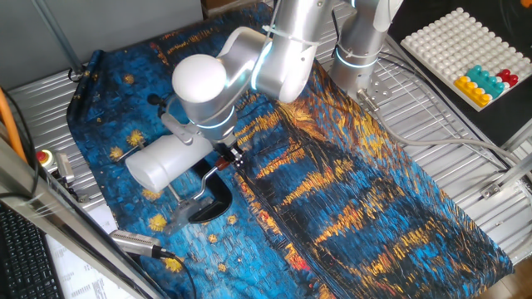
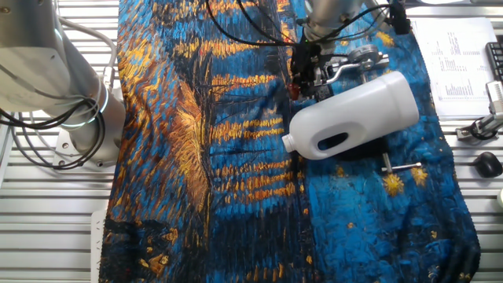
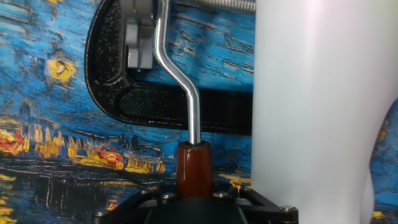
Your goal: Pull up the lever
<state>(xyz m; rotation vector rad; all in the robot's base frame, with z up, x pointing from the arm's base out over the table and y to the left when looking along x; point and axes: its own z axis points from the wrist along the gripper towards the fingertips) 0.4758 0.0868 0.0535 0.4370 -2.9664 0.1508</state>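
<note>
One lever (image 3: pixel 186 93), at lower centre of the hand view beside the white cylinder (image 3: pixel 317 106), has its dark-red knob (image 3: pixel 195 169) between jaws whose closure cannot be told; a loose grip could slip off when lifting.

You saw a large white plastic jug (image 2: pixel 357 114) lying on its side over a starry-night-patterned blue and gold cloth (image 2: pixel 236 181). A white tray of coloured pegs (image 1: pixel 474 58) sat at the far corner, printed papers (image 2: pixel 460 67) lay beside the cloth, and a silver rod with a cable (image 1: pixel 137 242) rested near its edge.
</note>
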